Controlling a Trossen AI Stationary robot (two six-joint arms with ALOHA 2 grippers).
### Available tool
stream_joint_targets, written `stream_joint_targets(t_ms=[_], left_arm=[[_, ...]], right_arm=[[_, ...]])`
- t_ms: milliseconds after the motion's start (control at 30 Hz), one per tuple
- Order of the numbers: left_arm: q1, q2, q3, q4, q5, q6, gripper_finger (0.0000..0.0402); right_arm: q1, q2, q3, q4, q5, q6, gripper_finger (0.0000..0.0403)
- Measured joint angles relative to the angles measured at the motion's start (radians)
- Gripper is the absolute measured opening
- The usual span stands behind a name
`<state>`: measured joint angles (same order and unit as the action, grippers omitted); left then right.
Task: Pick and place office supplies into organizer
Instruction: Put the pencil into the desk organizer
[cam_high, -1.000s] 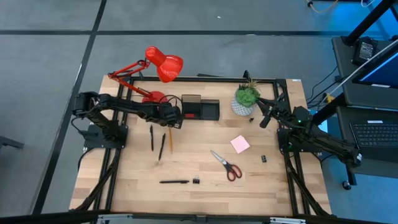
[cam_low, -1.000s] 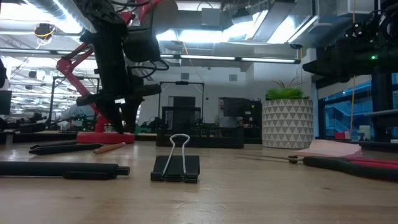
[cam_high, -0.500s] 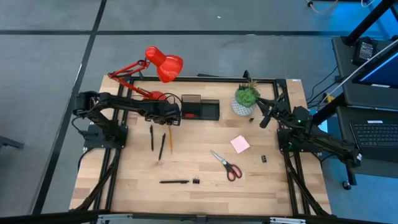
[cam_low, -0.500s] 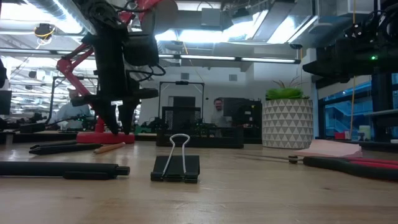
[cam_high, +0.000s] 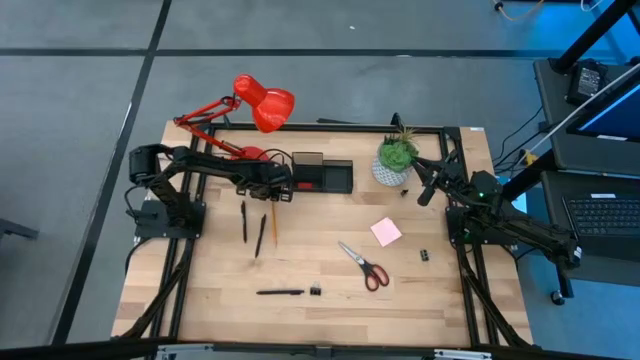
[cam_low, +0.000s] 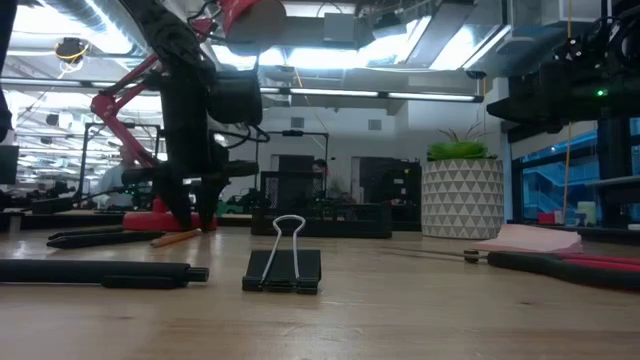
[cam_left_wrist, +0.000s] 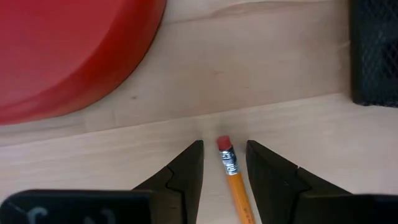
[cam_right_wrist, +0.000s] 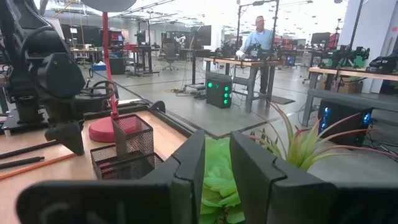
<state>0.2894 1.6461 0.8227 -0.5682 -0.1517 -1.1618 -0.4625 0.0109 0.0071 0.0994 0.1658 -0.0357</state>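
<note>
My left gripper (cam_left_wrist: 222, 154) (cam_high: 276, 193) is open and points down. Its fingertips stand on either side of the orange pencil's (cam_left_wrist: 234, 182) eraser end (cam_left_wrist: 224, 144) without touching it. The pencil (cam_high: 274, 229) lies flat on the table beside two black pens (cam_high: 244, 221) (cam_high: 259, 238). The black organizer (cam_high: 322, 173) sits just right of that gripper, at the far edge. A third pen (cam_high: 280, 292), a binder clip (cam_low: 284, 262), the red-handled scissors (cam_high: 363, 265), the pink sticky pad (cam_high: 386, 232) and small black clips (cam_high: 424, 256) lie loose. My right gripper (cam_right_wrist: 217, 163) (cam_high: 423, 192) waits narrowly open by the plant.
The red desk lamp's base (cam_left_wrist: 68, 50) (cam_high: 248, 157) stands close behind the left gripper, its head (cam_high: 265, 104) high above. The potted plant (cam_high: 397, 160) is at the far right. Bare wood (cam_high: 320, 235) lies between the pencil and the scissors. A person shows in the room beyond.
My left gripper has come down a little toward the table, over the pencil's eraser end, staying open. The left arm's rear joints have shifted. The pencil and the other items have kept their places.
</note>
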Motion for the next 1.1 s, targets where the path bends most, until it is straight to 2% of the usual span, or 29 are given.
stream_joint_targets(t_ms=[200, 467, 767, 933, 1100], left_arm=[[0.007, 0.01, 0.0, -0.011, 0.016, 0.01, 0.0116], [0.007, 0.012, 0.0, -0.035, 0.055, 0.114, 0.0114], [0.006, 0.012, 0.001, -0.075, 0.093, 0.216, 0.0062], [-0.004, 0.012, -0.001, -0.083, 0.12, 0.334, 0.0036], [-0.023, 0.012, -0.001, -0.082, 0.128, 0.472, 0.0027]], right_arm=[[0.0, 0.0, 0.0, 0.0, 0.0, 0.0, 0.008], [0.0, 0.0, 0.0, 0.0, 0.0, 0.0, 0.008], [0.0, 0.0, 0.0, 0.0, 0.0, 0.0, 0.008], [0.0, 0.0, 0.0, 0.0, 0.0, 0.0, 0.008], [0.0, 0.0, 0.0, 0.0, 0.0, 0.0, 0.008]])
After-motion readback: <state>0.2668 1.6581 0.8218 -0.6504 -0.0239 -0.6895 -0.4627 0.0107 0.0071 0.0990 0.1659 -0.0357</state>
